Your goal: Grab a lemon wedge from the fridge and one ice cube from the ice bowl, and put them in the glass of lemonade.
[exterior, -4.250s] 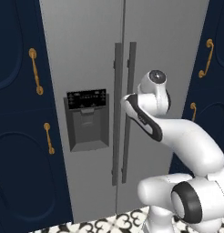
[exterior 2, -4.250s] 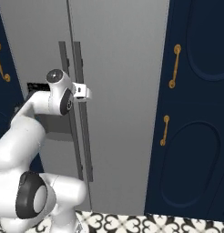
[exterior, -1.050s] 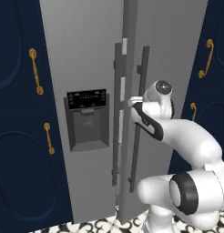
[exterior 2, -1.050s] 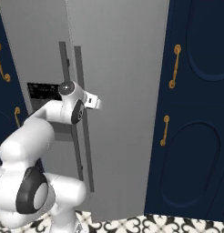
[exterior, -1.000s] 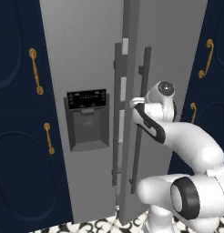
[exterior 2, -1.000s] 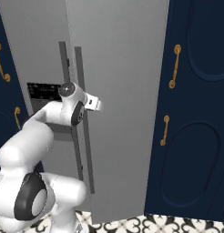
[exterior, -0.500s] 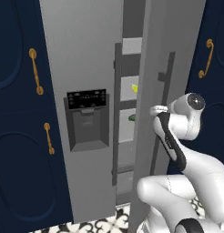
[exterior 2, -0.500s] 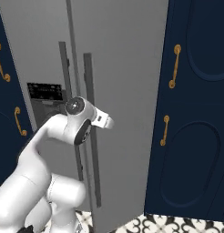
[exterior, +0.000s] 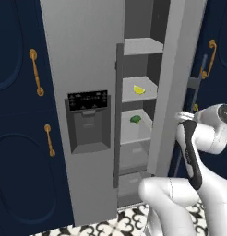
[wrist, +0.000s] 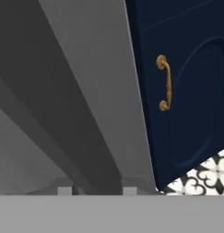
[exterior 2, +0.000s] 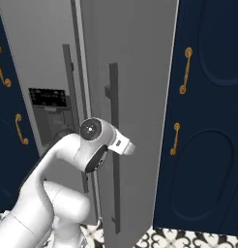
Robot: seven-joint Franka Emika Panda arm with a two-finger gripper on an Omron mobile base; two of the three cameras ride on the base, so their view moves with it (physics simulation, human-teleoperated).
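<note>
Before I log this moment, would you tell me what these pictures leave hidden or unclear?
- Gripper: in the right base view it sits by the fridge door's handle; whether it grips it cannot be told.
- Fridge interior: in the left base view the open right door hides the shelves' right side.
- Lemon wedge: too small there for detail.
- Dark green item one shelf lower: too small to identify.

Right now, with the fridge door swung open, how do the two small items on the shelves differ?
The lemon wedge is bright yellow and crescent-shaped; the green vegetable is dark and lumpy. The wedge lies one shelf higher than the vegetable. Both are small and rest on pale shelves inside the fridge.
</note>
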